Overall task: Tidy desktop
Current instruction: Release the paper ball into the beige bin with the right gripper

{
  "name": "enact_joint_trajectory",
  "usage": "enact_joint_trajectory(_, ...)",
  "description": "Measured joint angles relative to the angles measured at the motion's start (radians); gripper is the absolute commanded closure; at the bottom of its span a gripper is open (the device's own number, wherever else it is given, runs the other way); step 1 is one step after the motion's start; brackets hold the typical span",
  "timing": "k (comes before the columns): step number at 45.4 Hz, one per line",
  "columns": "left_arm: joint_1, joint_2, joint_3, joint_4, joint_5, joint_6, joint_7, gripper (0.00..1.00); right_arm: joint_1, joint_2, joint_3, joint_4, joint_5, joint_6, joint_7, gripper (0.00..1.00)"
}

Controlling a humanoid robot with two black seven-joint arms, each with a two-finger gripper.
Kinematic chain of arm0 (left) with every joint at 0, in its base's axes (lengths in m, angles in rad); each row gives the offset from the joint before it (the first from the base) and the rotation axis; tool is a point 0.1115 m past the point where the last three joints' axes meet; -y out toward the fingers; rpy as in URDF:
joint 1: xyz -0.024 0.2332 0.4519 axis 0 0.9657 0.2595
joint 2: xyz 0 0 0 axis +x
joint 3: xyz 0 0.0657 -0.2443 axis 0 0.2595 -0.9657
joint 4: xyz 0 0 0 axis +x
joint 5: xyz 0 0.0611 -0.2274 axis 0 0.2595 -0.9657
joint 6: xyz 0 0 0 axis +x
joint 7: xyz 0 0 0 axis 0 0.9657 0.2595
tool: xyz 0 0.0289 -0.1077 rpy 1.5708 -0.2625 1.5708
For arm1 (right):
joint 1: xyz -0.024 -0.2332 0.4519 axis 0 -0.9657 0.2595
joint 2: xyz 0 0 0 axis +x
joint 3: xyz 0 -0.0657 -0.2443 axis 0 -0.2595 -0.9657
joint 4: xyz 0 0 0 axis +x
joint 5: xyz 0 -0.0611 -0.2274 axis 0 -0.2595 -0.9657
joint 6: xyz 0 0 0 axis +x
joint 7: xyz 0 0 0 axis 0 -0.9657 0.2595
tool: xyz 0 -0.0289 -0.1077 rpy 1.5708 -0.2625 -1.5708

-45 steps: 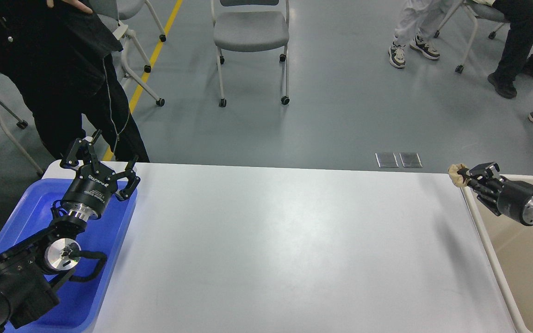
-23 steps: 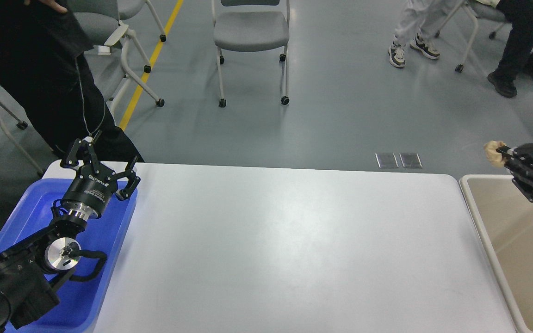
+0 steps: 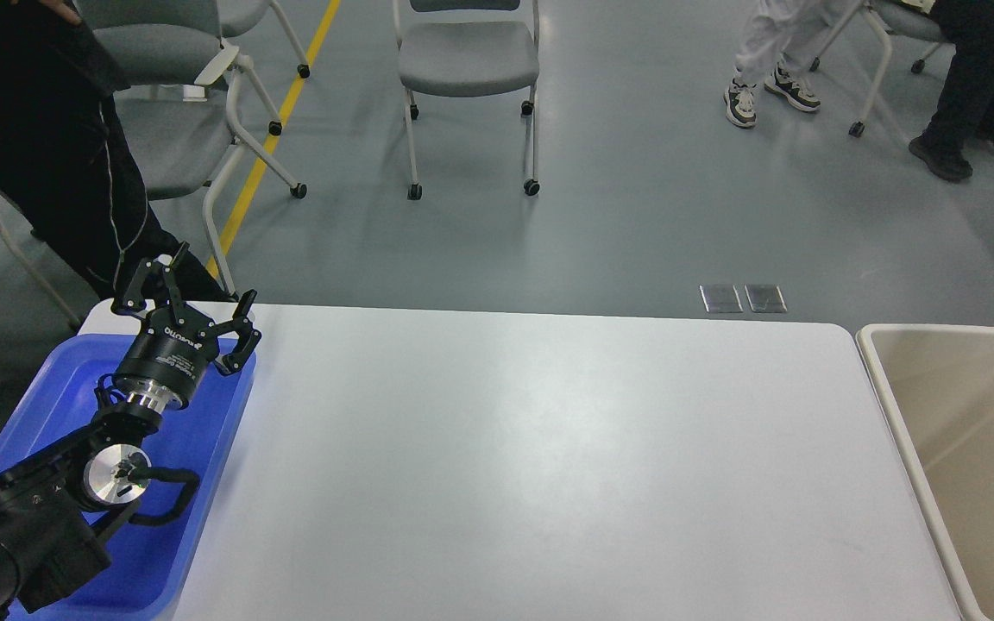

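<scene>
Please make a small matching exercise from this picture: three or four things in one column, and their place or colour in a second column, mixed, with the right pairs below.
Things
1. left pincer
2. blue tray
3. beige bin
4. desktop

Descriptions
A. white, in the middle
B. at the table's right end
C. open, above the blue tray's far end
D. at the table's left end

Pairs: 1-C, 2-D, 3-B, 4-A

The desktop (image 3: 549,466) is a large, smooth white rectangular tabletop with rounded far corners, lying flat and filling the middle of the scene from left to right. Its surface shows soft glare and perhaps faint scuffs near the right.
</scene>
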Motion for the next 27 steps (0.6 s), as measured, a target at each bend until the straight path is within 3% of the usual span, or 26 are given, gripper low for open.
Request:
enact_joint_trajectory(14, 0.000, 0.000, 0.000, 0.000, 0.000, 0.000, -0.002, 0.02, -0.145, 0.107, 0.477, 0.052, -0.203, -0.069, -0.099, 1.00)
enact_joint_trajectory(27, 0.000, 0.000, 0.000, 0.000, 0.000, 0.000, -0.001, 0.02, -0.191, 0.183, 0.599, -0.031, -0.298, -0.231, -0.132, 1.00)
